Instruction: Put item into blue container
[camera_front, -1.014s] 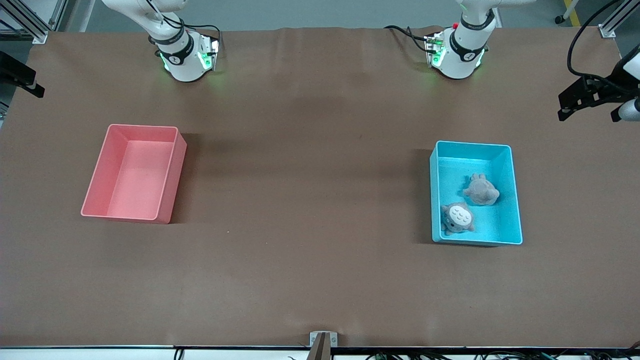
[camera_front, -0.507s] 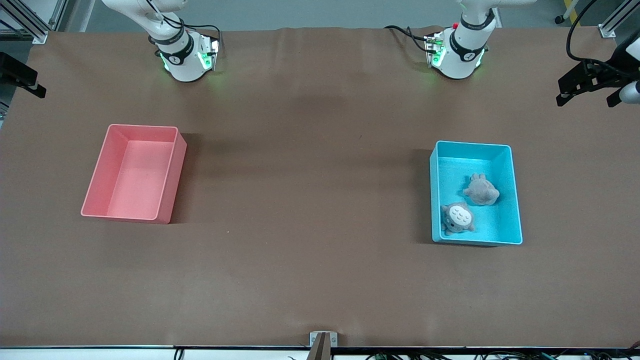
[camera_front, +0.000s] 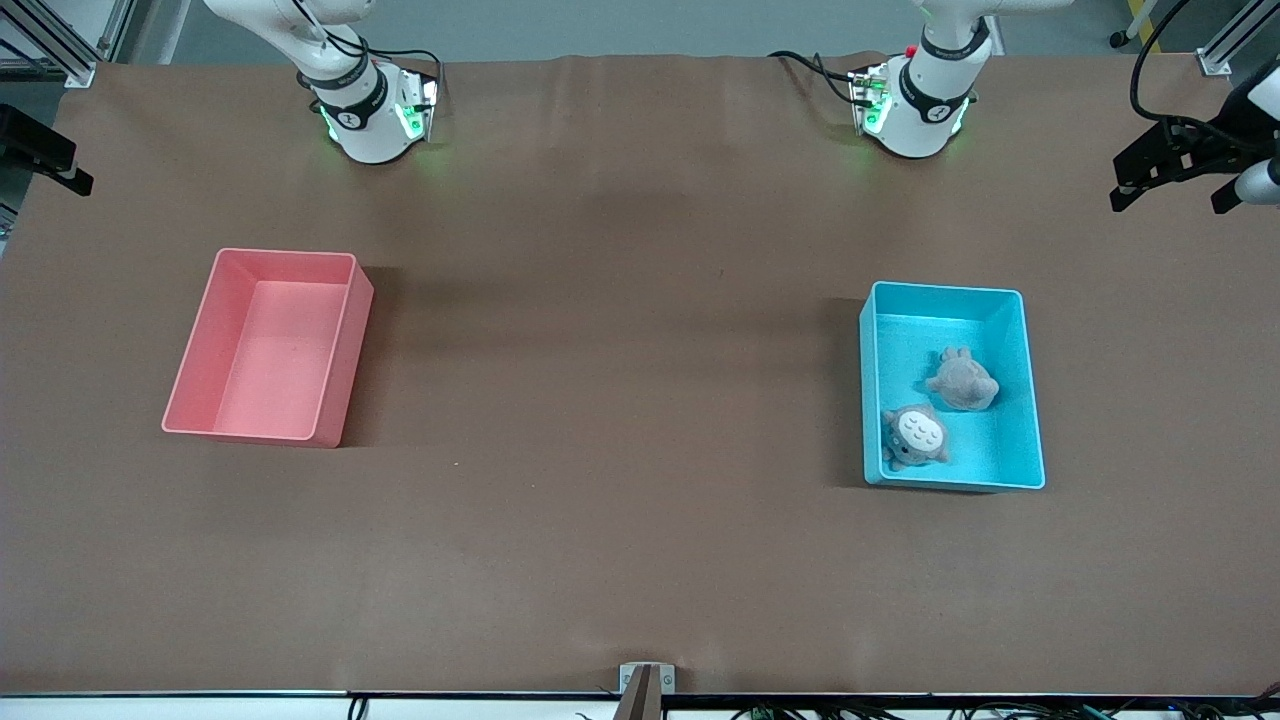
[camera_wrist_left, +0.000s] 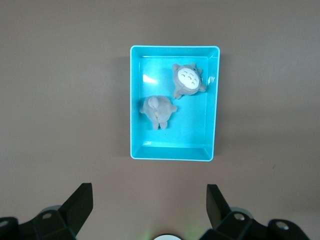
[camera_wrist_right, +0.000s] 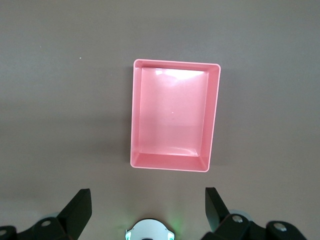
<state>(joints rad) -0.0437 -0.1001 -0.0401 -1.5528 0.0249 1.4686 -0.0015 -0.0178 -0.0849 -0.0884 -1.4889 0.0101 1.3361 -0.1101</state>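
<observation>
— Where's the blue bin (camera_front: 1008, 306)?

— Toward my left arm's end of the table, with 2 plush toys (camera_front: 914, 437) already lying in it.

— Your grippers?

— My left gripper (camera_wrist_left: 148, 206) is wide and empty, high above that bin; my right gripper (camera_wrist_right: 148, 207) is wide and empty above the pink bin (camera_wrist_right: 136, 115). I judge nothing remains outside, so I'd hold both clear.

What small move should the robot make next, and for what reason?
Probably none beyond waiting: both plush toys already lie in the blue container, the pink bin holds nothing, and no loose item shows on the table. The left claw and right claw hang open.
</observation>
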